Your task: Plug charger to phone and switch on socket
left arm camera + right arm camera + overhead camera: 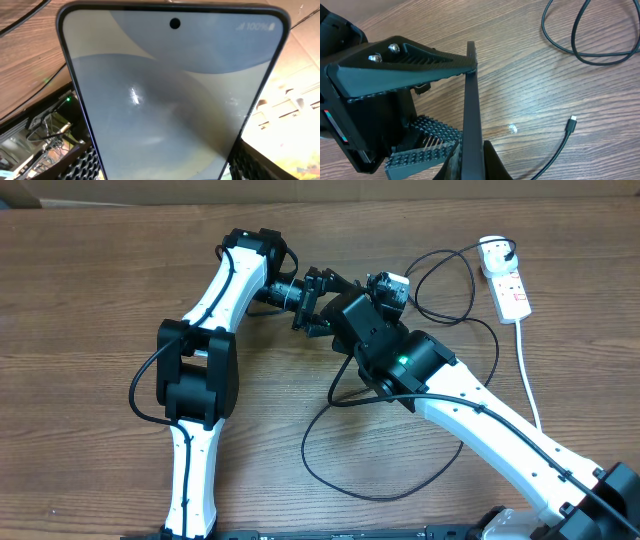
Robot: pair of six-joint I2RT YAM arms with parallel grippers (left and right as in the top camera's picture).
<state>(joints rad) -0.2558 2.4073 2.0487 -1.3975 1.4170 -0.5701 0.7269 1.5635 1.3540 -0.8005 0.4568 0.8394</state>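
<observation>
L gripper [312, 302] opening across phone [170, 100] width, letting go of it mid-far | R gripper [471, 162] pinched shut on its thin edge, holding it up | charger tip [572, 121] loose on table [530, 75] right of phone, unplugged | socket [508, 280] far right

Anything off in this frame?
Yes: the phone is up on edge in the right gripper, while the charger's connector tip lies loose on the table, held by neither gripper.
</observation>
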